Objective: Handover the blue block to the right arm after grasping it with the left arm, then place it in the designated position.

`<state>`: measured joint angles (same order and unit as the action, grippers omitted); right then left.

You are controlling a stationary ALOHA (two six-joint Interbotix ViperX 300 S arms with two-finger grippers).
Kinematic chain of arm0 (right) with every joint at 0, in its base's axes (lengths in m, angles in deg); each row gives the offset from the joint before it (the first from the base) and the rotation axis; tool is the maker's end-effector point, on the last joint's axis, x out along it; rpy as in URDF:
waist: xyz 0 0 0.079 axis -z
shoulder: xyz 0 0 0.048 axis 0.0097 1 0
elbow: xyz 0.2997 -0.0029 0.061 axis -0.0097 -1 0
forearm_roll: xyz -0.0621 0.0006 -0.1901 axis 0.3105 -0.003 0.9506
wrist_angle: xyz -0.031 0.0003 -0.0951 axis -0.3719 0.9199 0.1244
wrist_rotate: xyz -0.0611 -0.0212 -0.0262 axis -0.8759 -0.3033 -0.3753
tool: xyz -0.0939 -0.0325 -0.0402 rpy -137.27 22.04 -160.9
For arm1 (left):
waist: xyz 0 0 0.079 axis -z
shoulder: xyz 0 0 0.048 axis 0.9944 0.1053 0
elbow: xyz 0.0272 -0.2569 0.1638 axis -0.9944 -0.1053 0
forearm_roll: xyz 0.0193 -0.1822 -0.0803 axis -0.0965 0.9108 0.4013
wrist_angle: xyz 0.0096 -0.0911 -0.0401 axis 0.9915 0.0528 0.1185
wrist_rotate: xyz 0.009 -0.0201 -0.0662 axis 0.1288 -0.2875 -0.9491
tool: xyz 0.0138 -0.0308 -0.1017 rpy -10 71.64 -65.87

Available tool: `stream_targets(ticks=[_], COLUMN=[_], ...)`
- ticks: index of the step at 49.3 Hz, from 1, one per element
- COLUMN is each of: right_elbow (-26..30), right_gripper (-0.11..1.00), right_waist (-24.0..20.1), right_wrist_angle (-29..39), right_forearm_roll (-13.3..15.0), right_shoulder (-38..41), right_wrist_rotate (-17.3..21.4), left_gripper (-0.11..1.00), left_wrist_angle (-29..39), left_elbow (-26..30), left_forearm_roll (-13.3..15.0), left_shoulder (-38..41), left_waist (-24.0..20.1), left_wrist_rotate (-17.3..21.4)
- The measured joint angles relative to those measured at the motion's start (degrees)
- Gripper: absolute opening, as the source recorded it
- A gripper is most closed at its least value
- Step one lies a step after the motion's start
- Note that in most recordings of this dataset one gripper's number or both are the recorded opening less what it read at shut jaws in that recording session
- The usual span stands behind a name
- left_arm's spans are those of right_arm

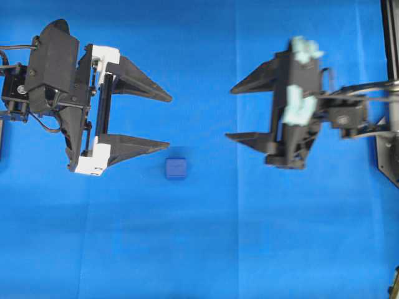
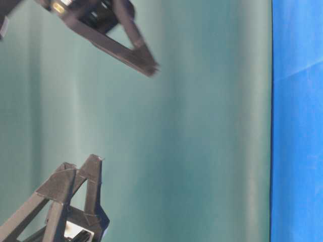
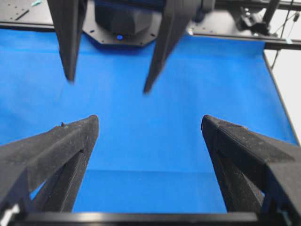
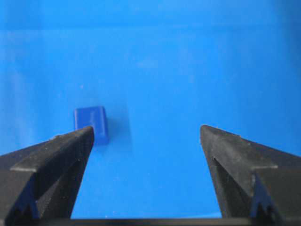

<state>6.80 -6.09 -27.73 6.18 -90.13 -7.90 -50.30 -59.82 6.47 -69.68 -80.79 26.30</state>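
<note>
The blue block (image 1: 176, 168) lies on the blue cloth, a small dark-blue cube held by nothing. My left gripper (image 1: 169, 121), with white finger mounts, is open with nothing in it; its lower fingertip ends just up and left of the block. In the left wrist view the left gripper (image 3: 149, 120) frames only bare cloth, and the block is out of view. My right gripper (image 1: 229, 113), mostly black with pale parts, faces it from the right, open and holding nothing. In the right wrist view the right gripper (image 4: 146, 128) is wide apart, and the block (image 4: 89, 117) sits beyond its left fingertip.
The blue cloth (image 1: 199, 249) covers the whole table. A black frame (image 1: 389, 93) runs along the right edge. In the left wrist view the right arm's black base plate (image 3: 122, 28) lies at the far end, with the right gripper's fingers (image 3: 157, 61) in front of it.
</note>
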Motion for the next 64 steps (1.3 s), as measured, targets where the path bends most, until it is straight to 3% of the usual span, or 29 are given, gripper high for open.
stream_targets(ticks=[10,27,50,64], right_elbow=[-2.0,-2.1,-3.3,-4.4], right_gripper=[0.85,0.85,0.85,0.85], right_waist=[0.0,0.0,0.5,1.0], right_wrist_angle=[0.0,-1.2,-14.2,-18.3], right_forearm_roll=[0.0,0.9,4.6,5.1], right_shoulder=[-4.0,-4.1,-6.4,-6.6], right_wrist_rotate=[0.0,0.0,0.0,0.1], left_gripper=[0.93,0.93,0.93,0.93], left_wrist_angle=[0.1,0.0,0.0,-0.3], left_elbow=[0.0,0.0,0.0,0.0], left_forearm_roll=[0.0,0.0,0.0,0.0], left_shoulder=[0.0,0.0,0.0,0.0], left_waist=[-0.1,-0.2,-0.2,-0.2], left_wrist_rotate=[0.0,0.0,0.0,0.0])
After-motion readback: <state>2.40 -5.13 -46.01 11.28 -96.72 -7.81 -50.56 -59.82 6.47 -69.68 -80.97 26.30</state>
